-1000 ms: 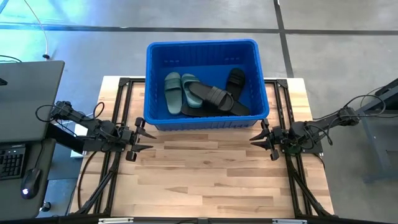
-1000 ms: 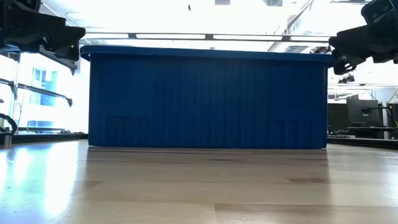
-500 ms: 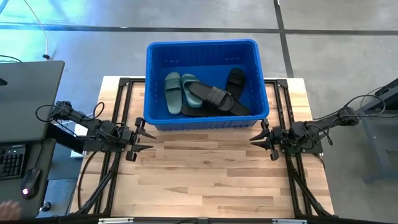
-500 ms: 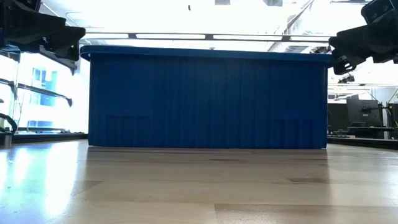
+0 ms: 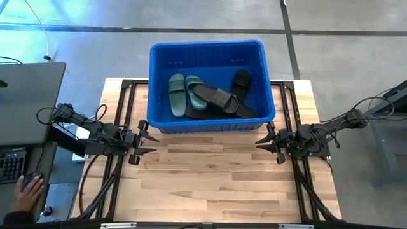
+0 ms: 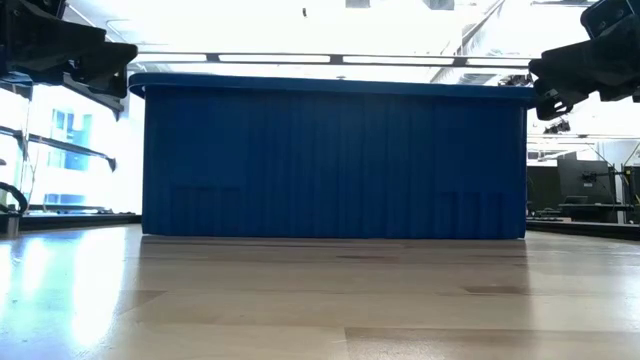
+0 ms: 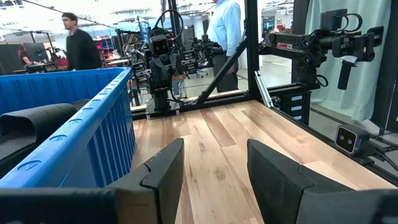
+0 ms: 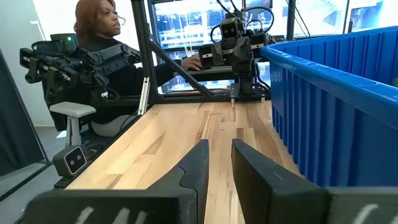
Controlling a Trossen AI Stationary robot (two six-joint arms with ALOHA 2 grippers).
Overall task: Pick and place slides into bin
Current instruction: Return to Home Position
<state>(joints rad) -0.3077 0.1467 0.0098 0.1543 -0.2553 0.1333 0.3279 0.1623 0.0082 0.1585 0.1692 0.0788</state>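
1. Along the front edge, the wooden bench point(image 5: 216, 184) shows pale planks, with a dark frame rail running down each side.
2. Farther in, the left arm reaches in high from the left side and lies nearly level, pointing inward across the planks. The left end effector point(image 5: 151, 144) hangs over the left rail, near the bin's front left corner. It is released: the left wrist view shows its fingers point(image 7: 165, 171) set wide apart with bare wood between them.
3. Opposite it, the right arm mirrors that pose from the right side. The right end effector point(image 5: 261, 144) points inward near the bin's front right corner. It grasps nothing, and its fingers point(image 8: 196, 165) stand apart by a narrower gap.
4. Beyond both fingertips, the blue bin point(image 5: 206, 44) sits on the far half of the bench, centred between the arms.
5. Inside it, two green slides point(image 5: 177, 95) lie side by side at the left. The black slides point(image 5: 219, 98) overlap in a loose pile to the right, one point(image 5: 240, 79) towards the far right wall.
6. Off the bench at the left, a person's hand point(image 5: 25, 191) rests beside a keyboard point(image 5: 9, 165).
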